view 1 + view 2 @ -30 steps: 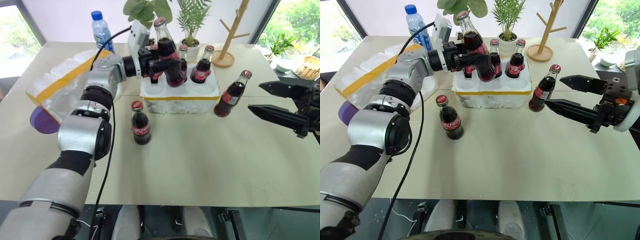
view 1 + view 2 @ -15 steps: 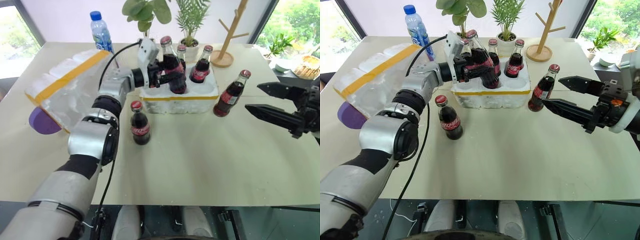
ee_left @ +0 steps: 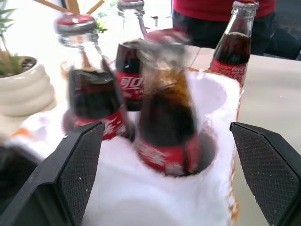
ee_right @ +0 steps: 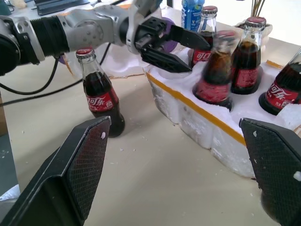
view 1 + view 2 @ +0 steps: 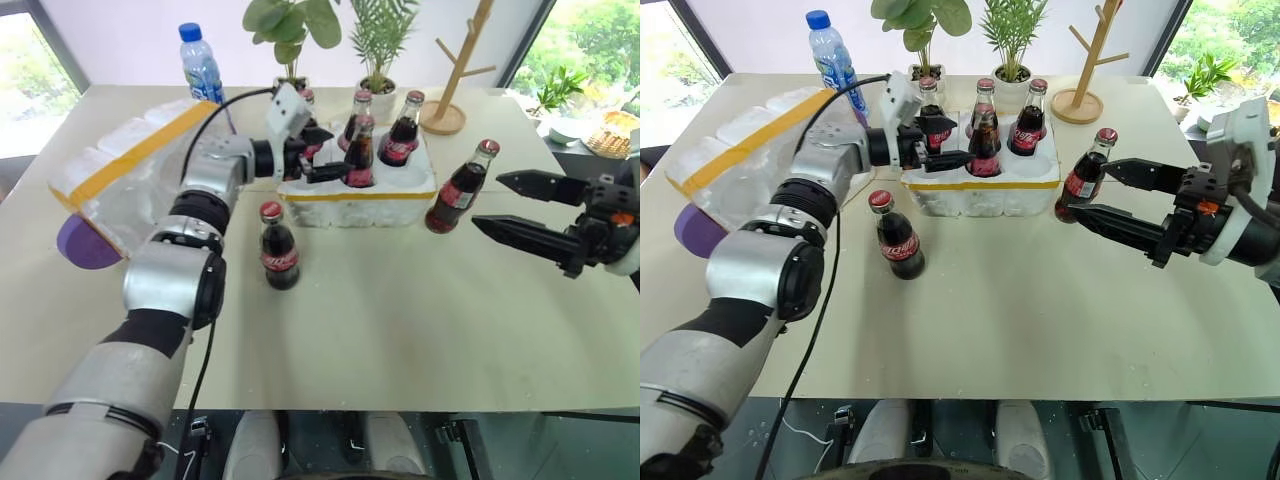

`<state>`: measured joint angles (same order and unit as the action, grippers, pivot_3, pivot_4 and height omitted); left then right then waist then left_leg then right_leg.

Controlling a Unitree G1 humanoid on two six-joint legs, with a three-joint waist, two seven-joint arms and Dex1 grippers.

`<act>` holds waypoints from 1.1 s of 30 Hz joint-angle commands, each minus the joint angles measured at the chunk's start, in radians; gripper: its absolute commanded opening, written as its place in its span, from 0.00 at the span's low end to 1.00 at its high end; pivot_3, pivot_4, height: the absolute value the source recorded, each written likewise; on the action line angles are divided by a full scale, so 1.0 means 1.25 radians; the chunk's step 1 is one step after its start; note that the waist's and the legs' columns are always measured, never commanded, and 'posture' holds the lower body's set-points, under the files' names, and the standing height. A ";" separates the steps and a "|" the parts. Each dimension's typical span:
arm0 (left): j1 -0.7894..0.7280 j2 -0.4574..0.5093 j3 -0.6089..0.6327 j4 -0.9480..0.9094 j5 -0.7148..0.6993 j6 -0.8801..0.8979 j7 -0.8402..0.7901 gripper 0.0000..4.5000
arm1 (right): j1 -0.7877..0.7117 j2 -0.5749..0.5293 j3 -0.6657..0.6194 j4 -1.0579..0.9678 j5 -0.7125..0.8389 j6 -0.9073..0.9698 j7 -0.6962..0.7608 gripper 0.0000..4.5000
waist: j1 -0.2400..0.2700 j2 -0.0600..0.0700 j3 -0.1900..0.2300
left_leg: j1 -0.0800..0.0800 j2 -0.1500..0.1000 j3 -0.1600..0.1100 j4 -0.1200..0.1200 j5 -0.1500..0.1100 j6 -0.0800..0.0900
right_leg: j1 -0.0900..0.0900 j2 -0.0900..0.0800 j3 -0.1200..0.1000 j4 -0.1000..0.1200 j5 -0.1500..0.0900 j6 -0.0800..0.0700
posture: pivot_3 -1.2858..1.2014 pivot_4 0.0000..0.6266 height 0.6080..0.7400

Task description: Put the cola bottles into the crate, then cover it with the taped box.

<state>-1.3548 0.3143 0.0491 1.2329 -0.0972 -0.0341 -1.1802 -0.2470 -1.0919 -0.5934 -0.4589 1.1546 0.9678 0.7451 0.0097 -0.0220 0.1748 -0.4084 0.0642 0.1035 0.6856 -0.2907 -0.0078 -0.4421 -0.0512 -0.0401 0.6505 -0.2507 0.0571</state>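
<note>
The crate point(image 5: 400, 190), a low white foam tray with a yellow band, holds several cola bottles upright. One of them point(image 3: 167, 117) stands in a front well between my left gripper's point(image 5: 338, 150) open fingers point(image 3: 77, 165), and they do not touch it. A loose cola bottle point(image 5: 278, 245) stands on the table in front of the crate's left end. Another point(image 5: 460, 187) stands just right of the crate. My right gripper point(image 5: 488, 202) is open, its tips close to that bottle's right side. The taped box point(image 5: 130, 175) lies on the table at the left.
A blue-capped water bottle point(image 5: 203, 65) stands behind the taped box. Two potted plants point(image 5: 385, 40) and a wooden stand point(image 5: 455, 100) line the far edge behind the crate. A small bowl point(image 5: 565, 130) sits at the far right.
My left gripper brought its cola bottle down into a front well of the crate, then opened and let it go. The right gripper stayed open beside the right bottle.
</note>
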 commanded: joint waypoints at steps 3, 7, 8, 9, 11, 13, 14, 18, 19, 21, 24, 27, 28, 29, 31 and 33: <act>0.013 0.111 0.045 -0.148 -0.061 0.067 -0.100 0.99 | -0.023 -0.020 0.046 0.021 -0.056 -0.054 0.064 1.00 | 0.001 0.000 0.000 | 0.000 0.000 0.000 0.000 0.000 0.000 | 0.000 0.000 0.000 0.000 0.000 0.000 | 0.52 0.24 1.00; 0.102 0.196 0.042 -0.327 -0.094 0.157 -0.161 0.99 | -0.051 -0.025 0.085 0.052 -0.091 -0.080 0.109 1.00 | -0.002 0.000 0.000 | 0.000 0.000 0.000 0.000 0.000 0.000 | 0.000 0.000 0.000 0.000 0.000 0.000 | 0.52 0.24 1.00; 0.138 0.221 0.039 -0.383 -0.100 0.174 -0.172 0.99 | -0.058 -0.027 0.093 0.060 -0.099 -0.085 0.122 1.00 | -0.002 0.001 0.000 | 0.000 0.000 0.000 0.000 0.000 0.000 | 0.000 0.000 0.000 0.000 0.000 0.000 | 0.52 0.24 1.00; 0.164 0.237 0.037 -0.427 -0.105 0.189 -0.176 0.99 | -0.064 -0.028 0.099 0.066 -0.105 -0.088 0.132 1.00 | -0.003 0.001 0.000 | 0.001 0.001 0.000 0.000 0.000 0.000 | 0.000 0.000 0.001 0.001 0.000 0.000 | 0.52 0.24 1.00; 0.224 0.274 0.041 -0.522 -0.126 0.238 -0.182 0.99 | -0.070 -0.035 0.113 0.077 -0.123 -0.098 0.160 1.00 | -0.002 0.001 0.000 | 0.001 0.001 0.000 0.000 0.000 -0.001 | 0.000 0.000 0.001 0.001 0.000 0.000 | 0.52 0.24 1.00; 0.302 0.317 0.047 -0.646 -0.168 0.317 -0.208 0.99 | -0.077 -0.040 0.123 0.089 -0.133 -0.102 0.185 1.00 | -0.002 0.001 0.000 | 0.001 0.001 0.001 0.001 0.000 -0.001 | 0.000 0.000 0.001 0.001 0.000 0.000 | 0.52 0.24 1.00; 0.342 0.337 0.048 -0.705 -0.188 0.346 -0.220 0.99 | -0.083 -0.041 0.126 0.094 -0.135 -0.101 0.194 1.00 | -0.001 0.001 0.000 | 0.001 0.001 0.001 0.001 0.000 -0.001 | 0.000 0.000 0.001 0.001 0.000 0.000 | 0.52 0.24 1.00; 0.466 0.382 0.052 -0.865 -0.239 0.410 -0.217 0.99 | -0.100 -0.044 0.137 0.109 -0.148 -0.102 0.219 1.00 | 0.003 0.001 -0.001 | 0.001 0.001 0.001 0.001 0.000 -0.001 | 0.000 0.000 0.001 0.001 0.000 0.000 | 0.52 0.24 1.00; 0.482 0.384 0.051 -0.885 -0.244 0.413 -0.209 0.99 | -0.104 -0.044 0.140 0.112 -0.152 -0.103 0.223 1.00 | 0.004 0.001 -0.001 | 0.001 0.001 0.000 0.001 0.000 -0.001 | 0.001 0.000 0.001 0.001 0.000 0.000 | 0.52 0.24 1.00; 0.517 0.380 0.040 -0.922 -0.250 0.414 -0.194 0.99 | -0.111 -0.041 0.146 0.119 -0.162 -0.105 0.231 1.00 | 0.004 0.001 -0.001 | 0.001 0.001 0.000 0.002 0.000 -0.001 | 0.001 0.000 0.001 0.002 0.000 0.000 | 0.52 0.24 1.00; 0.563 0.371 0.022 -0.971 -0.254 0.407 -0.179 0.99 | -0.120 -0.038 0.150 0.123 -0.169 -0.104 0.237 1.00 | 0.002 0.001 -0.001 | 0.001 0.001 0.000 0.003 0.000 -0.001 | 0.002 0.000 0.001 0.002 0.000 0.000 | 0.52 0.24 1.00; 0.605 0.359 0.003 -1.005 -0.246 0.391 -0.153 0.99 | -0.122 -0.036 0.146 0.123 -0.170 -0.102 0.239 1.00 | 0.002 0.001 -0.001 | 0.001 0.001 0.000 0.003 0.000 -0.001 | 0.002 0.000 0.001 0.002 0.000 0.000 | 0.52 0.24 1.00; 0.614 0.357 -0.003 -1.010 -0.243 0.384 -0.145 0.99 | -0.121 -0.036 0.144 0.123 -0.170 -0.100 0.240 1.00 | 0.002 0.001 -0.001 | 0.001 0.001 0.000 0.003 0.000 -0.001 | 0.002 0.000 0.001 0.002 0.000 0.000 | 0.52 0.24 1.00; 0.623 0.354 -0.007 -1.013 -0.242 0.378 -0.139 0.99 | -0.120 -0.037 0.140 0.123 -0.170 -0.099 0.239 1.00 | 0.002 0.001 -0.001 | 0.001 0.001 0.000 0.003 0.000 -0.001 | 0.002 0.000 0.001 0.002 0.000 0.000 | 0.52 0.24 1.00; 0.638 0.349 -0.016 -1.018 -0.242 0.369 -0.128 0.99 | -0.115 -0.037 0.133 0.123 -0.169 -0.097 0.237 1.00 | 0.002 0.001 -0.001 | 0.001 0.001 0.000 0.003 0.000 -0.001 | 0.002 0.000 0.001 0.002 0.000 0.000 | 0.52 0.24 1.00; 0.651 0.342 -0.027 -1.017 -0.238 0.353 -0.115 0.99 | -0.110 -0.036 0.127 0.120 -0.167 -0.094 0.234 1.00 | 0.002 0.001 -0.001 | 0.001 0.001 0.000 0.003 0.000 -0.001 | 0.002 0.000 0.001 0.002 0.000 0.000 | 0.52 0.24 1.00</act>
<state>-0.5433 0.7431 0.0141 -0.0081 -0.3995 0.4394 -1.3401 -0.3750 -1.1265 -0.3899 -0.3006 0.9422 0.8569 1.0381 0.0121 -0.0207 0.1740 -0.4070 0.0655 0.1041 0.6892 -0.2904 -0.0086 -0.4402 -0.0511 -0.0385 0.6534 -0.2507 0.0569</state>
